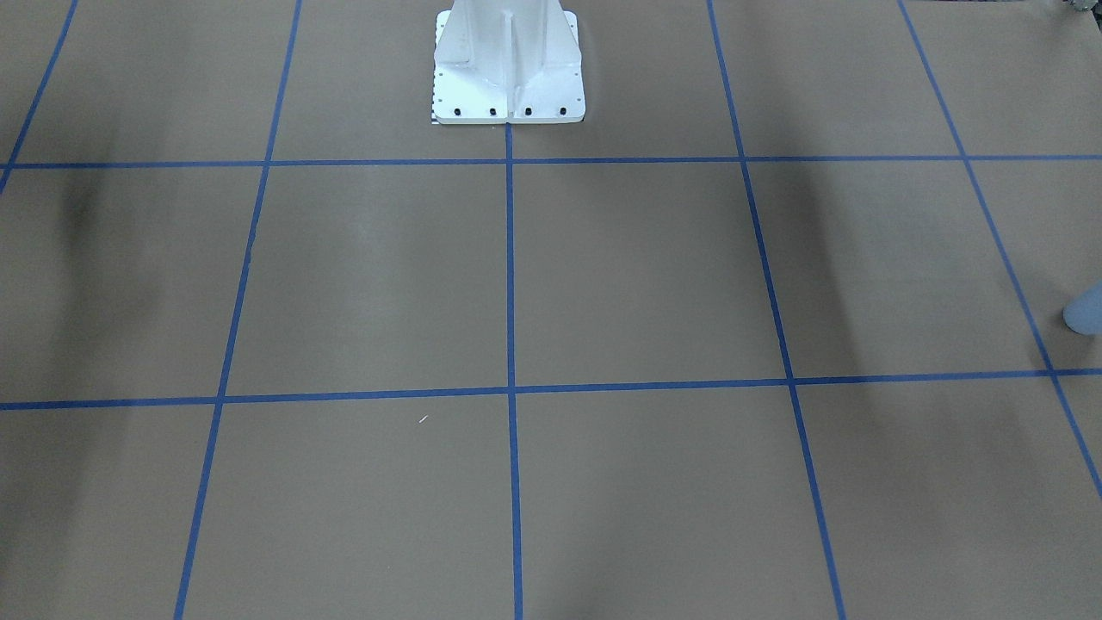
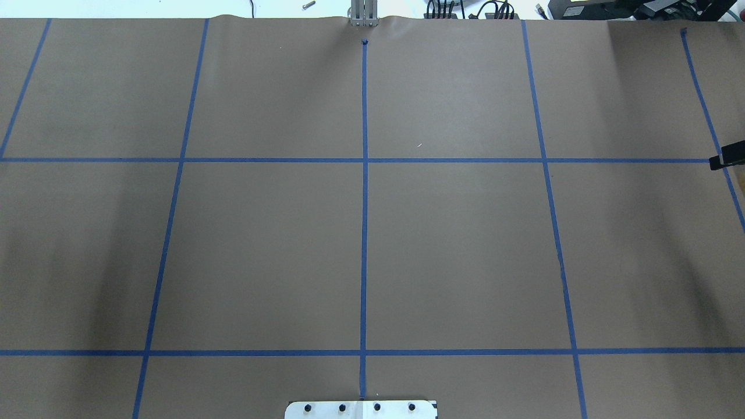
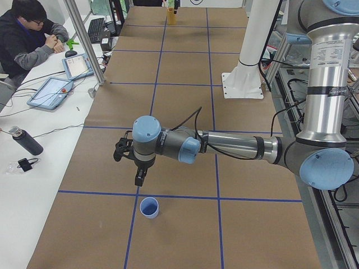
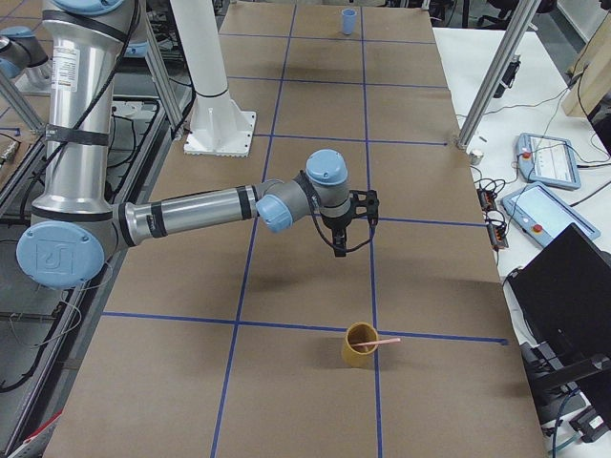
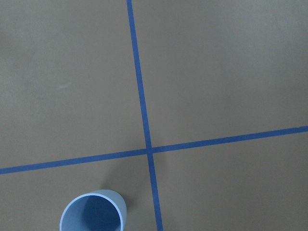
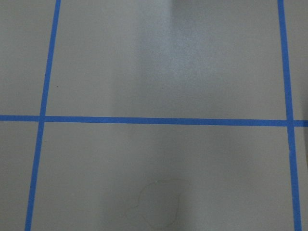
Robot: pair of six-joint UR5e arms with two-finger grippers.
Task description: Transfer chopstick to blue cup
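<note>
The blue cup stands upright and empty on the brown table near the robot's left end. It also shows in the left wrist view, at the edge of the front-facing view and far off in the right view. The left gripper hangs above the table just beyond the cup. A pink chopstick leans in a yellow cup at the table's other end. The right gripper hovers above the table well short of that cup. I cannot tell whether either gripper is open or shut.
The white robot pedestal stands at the table's middle back edge. Blue tape lines grid the brown paper. An operator sits at a side bench with tablets and a bottle. A small black part pokes in at the overhead view's right edge.
</note>
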